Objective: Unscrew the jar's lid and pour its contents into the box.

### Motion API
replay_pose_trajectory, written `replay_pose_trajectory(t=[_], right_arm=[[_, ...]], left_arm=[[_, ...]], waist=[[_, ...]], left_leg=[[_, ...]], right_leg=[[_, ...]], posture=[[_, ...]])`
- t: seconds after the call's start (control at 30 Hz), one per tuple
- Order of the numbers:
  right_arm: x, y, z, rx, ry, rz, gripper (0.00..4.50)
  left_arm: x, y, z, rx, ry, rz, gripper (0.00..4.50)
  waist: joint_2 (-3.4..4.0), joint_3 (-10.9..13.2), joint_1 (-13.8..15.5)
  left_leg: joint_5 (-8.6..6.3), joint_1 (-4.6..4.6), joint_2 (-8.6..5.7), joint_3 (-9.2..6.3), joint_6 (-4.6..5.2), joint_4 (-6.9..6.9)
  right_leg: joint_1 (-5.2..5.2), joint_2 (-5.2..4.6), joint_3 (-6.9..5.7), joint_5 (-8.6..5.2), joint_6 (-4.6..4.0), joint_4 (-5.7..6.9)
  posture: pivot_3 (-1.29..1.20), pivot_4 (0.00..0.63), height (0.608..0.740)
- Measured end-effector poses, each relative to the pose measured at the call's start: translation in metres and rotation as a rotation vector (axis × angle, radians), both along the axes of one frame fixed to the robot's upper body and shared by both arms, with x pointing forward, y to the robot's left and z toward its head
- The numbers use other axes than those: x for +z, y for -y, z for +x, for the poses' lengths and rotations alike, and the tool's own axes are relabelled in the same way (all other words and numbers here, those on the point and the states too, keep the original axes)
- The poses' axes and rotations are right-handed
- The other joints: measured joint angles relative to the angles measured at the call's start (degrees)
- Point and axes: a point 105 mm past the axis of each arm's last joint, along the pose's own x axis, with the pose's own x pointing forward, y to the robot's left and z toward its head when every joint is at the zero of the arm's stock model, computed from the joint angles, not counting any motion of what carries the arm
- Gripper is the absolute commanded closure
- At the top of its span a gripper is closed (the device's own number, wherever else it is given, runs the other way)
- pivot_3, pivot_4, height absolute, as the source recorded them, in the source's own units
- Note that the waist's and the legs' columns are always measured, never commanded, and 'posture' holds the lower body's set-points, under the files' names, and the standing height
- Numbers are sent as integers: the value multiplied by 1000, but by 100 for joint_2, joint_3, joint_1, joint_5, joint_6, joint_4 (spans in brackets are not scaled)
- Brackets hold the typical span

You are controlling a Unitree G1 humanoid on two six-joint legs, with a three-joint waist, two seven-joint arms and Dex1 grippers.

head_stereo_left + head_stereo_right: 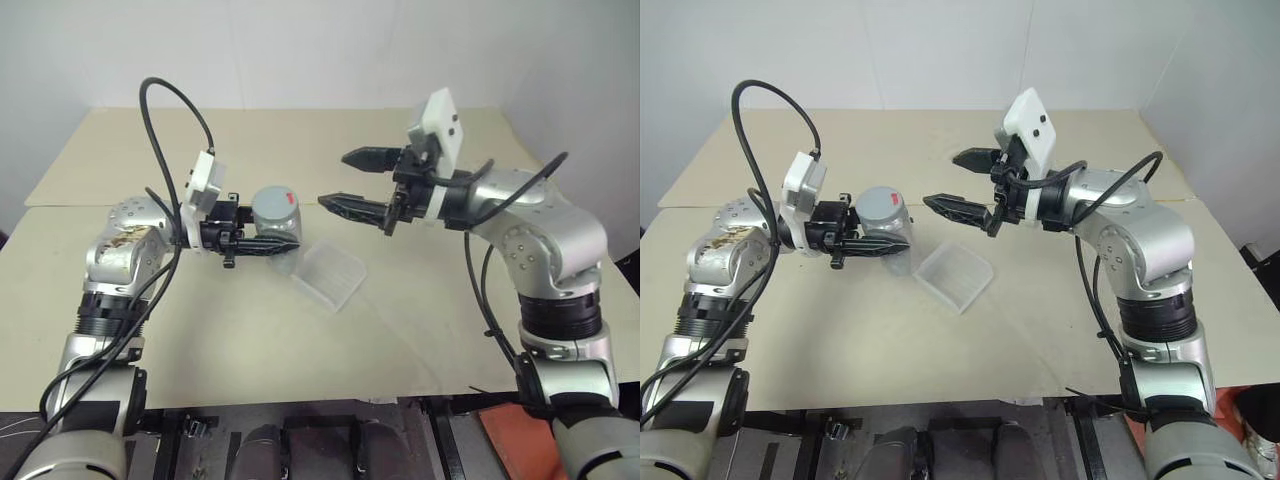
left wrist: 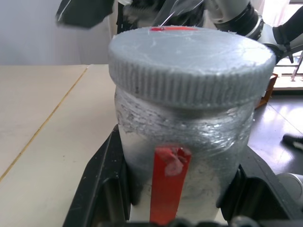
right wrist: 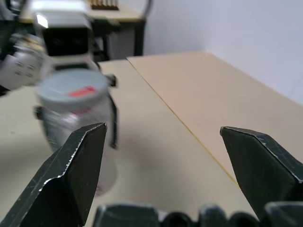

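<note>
Left of centre in the frame the left gripper (image 1: 262, 246) is clamped on the upright jar (image 1: 277, 238) with its lid (image 1: 276, 207) on, the box (image 1: 329, 275) lies on the table (image 1: 300, 340) just beside it, and the right gripper (image 1: 338, 180), upper centre, gapes wide, empty

I'm working over a beige table (image 1: 420, 330) with a seam line running across it, plain white walls (image 1: 300, 50) standing behind.
</note>
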Motion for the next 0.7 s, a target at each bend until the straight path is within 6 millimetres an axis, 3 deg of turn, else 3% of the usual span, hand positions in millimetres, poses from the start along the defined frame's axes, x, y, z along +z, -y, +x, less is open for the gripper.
replay_pose_trajectory(t=[0.17, 0.27, 0.5, 0.7], right_arm=[[10, -17, -23, 77, 49, 34, 0], [6, -33, -28, 109, 41, 44, 0], [-13, -60, -12, 65, -8, 10, 0], [-16, -65, -1, 44, -11, 0, 0]], left_arm=[[-3, 4, 2, -1, 5, -7, 2587], [-4, 8, 1, -14, 1, -13, 2587], [-4, 12, 1, -30, 2, -15, 2587], [-4, 12, 1, -30, 0, -13, 2587]], waist=[[0, 0, -4], [0, 0, -11], [0, 0, -3], [0, 0, -2]], left_leg=[[0, 2, 0, 0, 0, 1], [0, 3, 0, 0, 0, 1], [1, 1, -1, 2, -1, 2], [1, 0, -1, 2, -1, 1]], right_leg=[[0, 0, 0, 0, 0, -1], [0, 1, 1, 0, 0, 0], [1, 1, -1, 0, 0, 4], [1, 1, -1, 0, 0, 6]], posture=[[0, 150, 740], [0, 150, 740], [0, 150, 740], [0, 150, 740]])
